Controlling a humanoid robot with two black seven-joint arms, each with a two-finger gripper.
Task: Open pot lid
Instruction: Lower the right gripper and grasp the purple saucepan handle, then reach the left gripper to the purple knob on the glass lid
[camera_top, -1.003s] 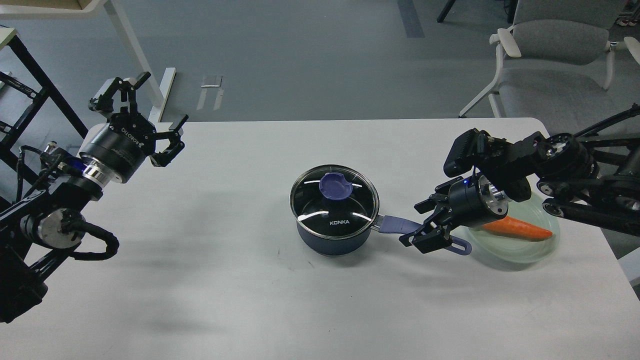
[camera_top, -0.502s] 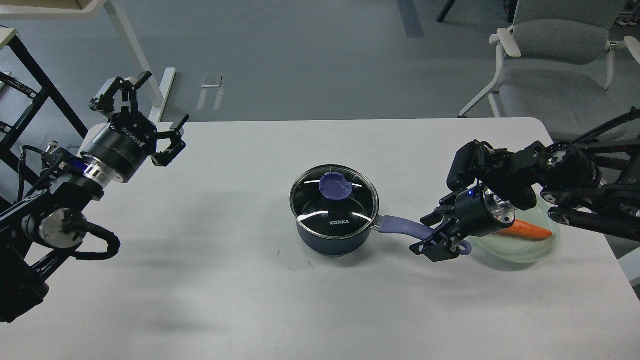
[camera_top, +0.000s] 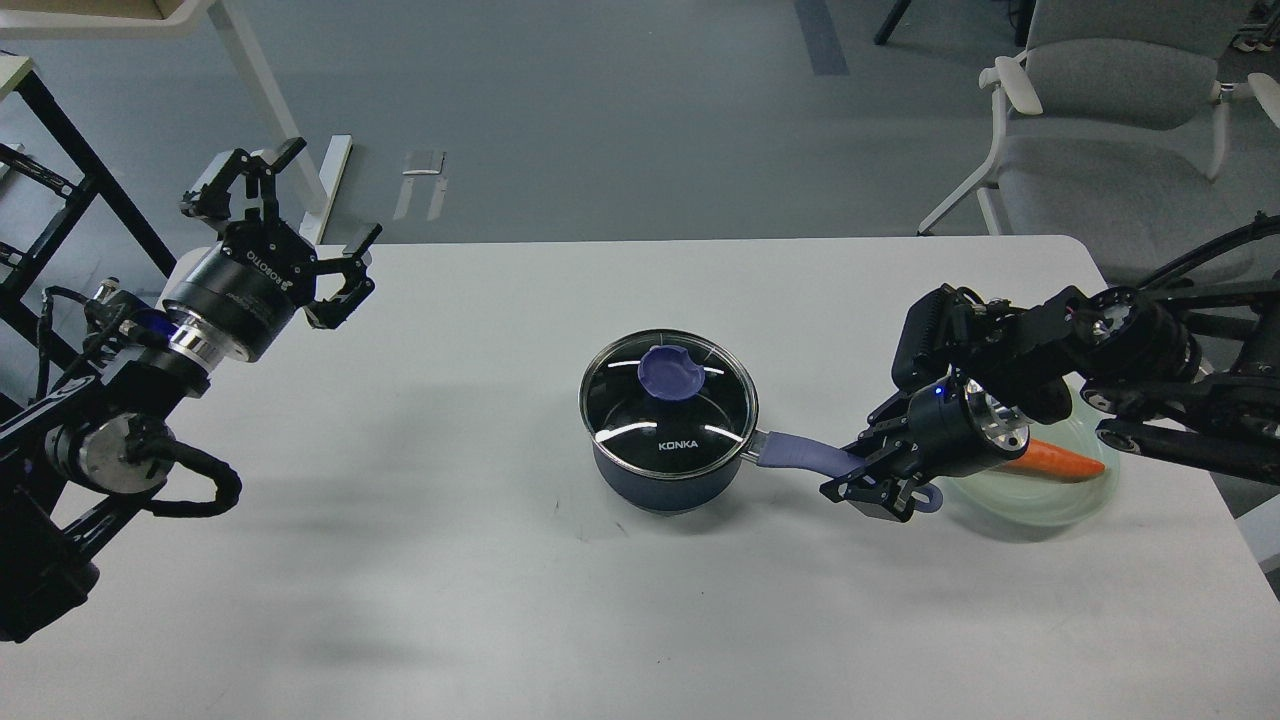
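My right gripper (camera_top: 868, 487) has its jaws closed around the far end of the pot's handle (camera_top: 800, 455), hiding most of that end. My left gripper (camera_top: 290, 225) hangs empty over the table's far left corner, jaws spread wide. The pot (camera_top: 668, 465) sits mid-table with the pot lid (camera_top: 668, 392) on it. My right arm partly covers the carrot (camera_top: 1062, 460) on the green plate (camera_top: 1040, 505) near the right edge.

Bright, sharp; glare streaks on pot lid (camera_top: 668, 390); overhead light, probably.
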